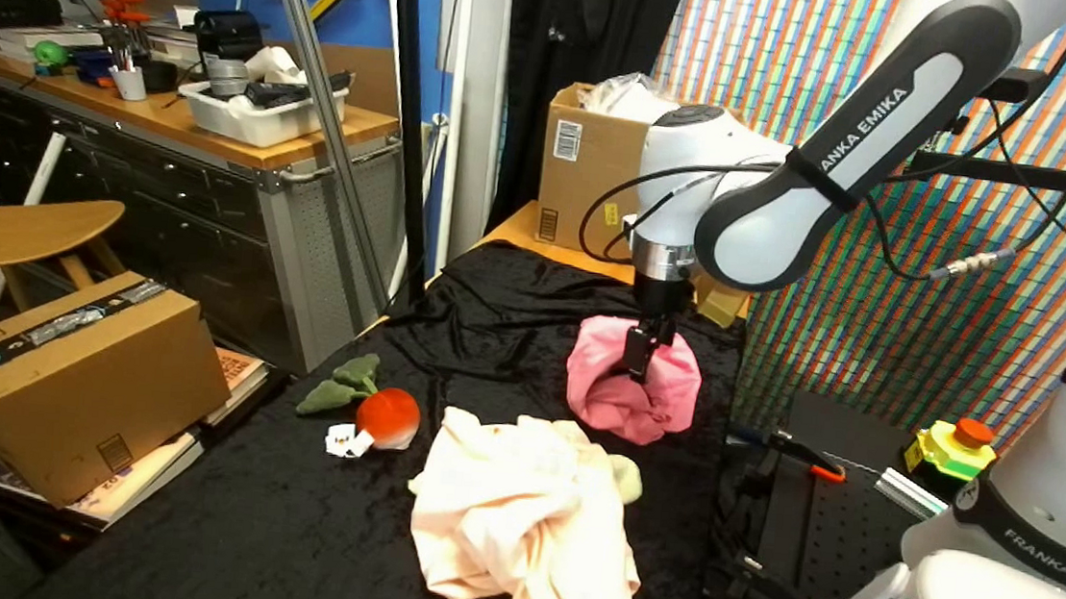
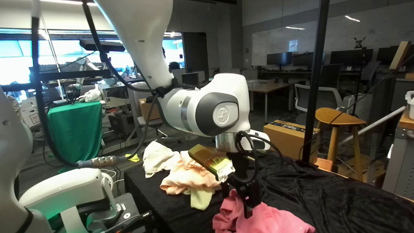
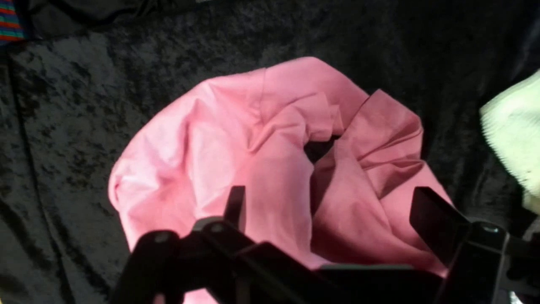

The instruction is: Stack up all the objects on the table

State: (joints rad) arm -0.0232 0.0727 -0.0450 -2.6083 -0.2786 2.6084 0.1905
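In an exterior view, the pink cloth (image 1: pixel 618 408) lies right of centre on the counter (image 1: pixel 282 519), with the claw (image 3: pixel 330 192) spread over it, likely to straddle folds. Nearer, the peach cloth (image 1: pixel 528 521) partly covers a green cloth (image 1: pixel 626 479), presumably a stack's base.

In an exterior view | on table (image 1: pixel 281 528) | toy (image 1: pixel 383 412) left of cloth (image 1: pixel 523 521) | fabric piece (image 1: pixel 620 406) behind

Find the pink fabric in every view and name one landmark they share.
In an exterior view: pink fabric, right of centre, just below mid-height.
In an exterior view: pink fabric, at the bottom edge, right of centre, partly cut off.
Wrist view: pink fabric, large, across the middle.
Shared landmark: the open claw, seen in front of it in all three pictures.
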